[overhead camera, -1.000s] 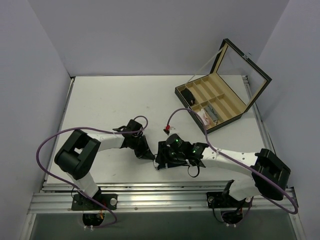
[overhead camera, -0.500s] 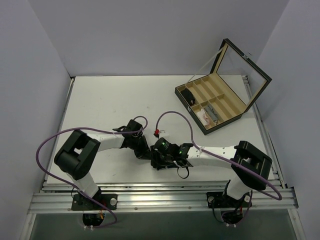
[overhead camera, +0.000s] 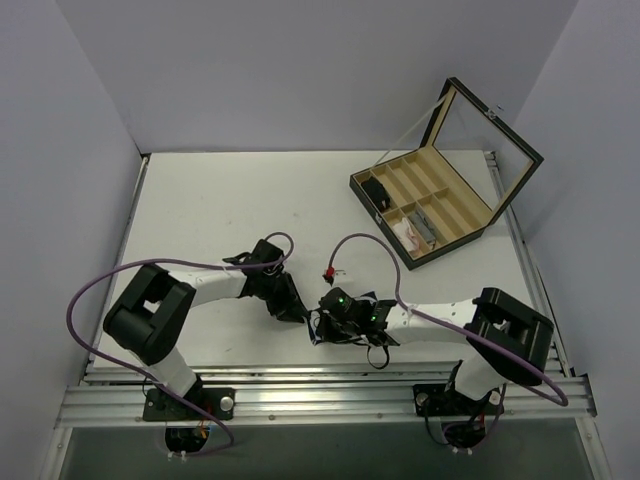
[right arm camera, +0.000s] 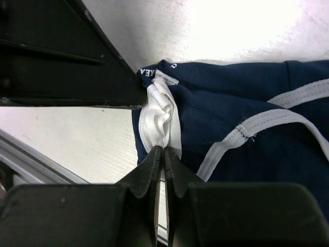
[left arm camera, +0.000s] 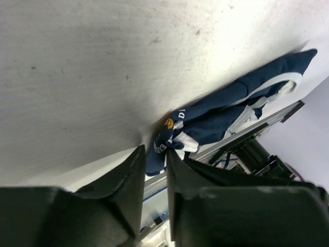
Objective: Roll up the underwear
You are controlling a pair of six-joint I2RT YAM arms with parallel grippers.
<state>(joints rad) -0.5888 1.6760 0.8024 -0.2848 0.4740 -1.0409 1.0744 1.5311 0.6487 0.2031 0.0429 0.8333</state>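
Right gripper [right arm camera: 163, 150] jaws pinched small navy-blue fabric underwear [right arm camera: 231, 113], seemingly to start rolling; left gripper [left arm camera: 156, 154] jaws stood slightly parted at its corner.

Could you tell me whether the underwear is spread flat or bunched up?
Bunched up: the underwear lies in overlapping folds, its white lining crumpled, pinched by the right gripper.

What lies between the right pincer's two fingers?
A white fold of the underwear, pinched by the right pincer; the right wrist view shows it.
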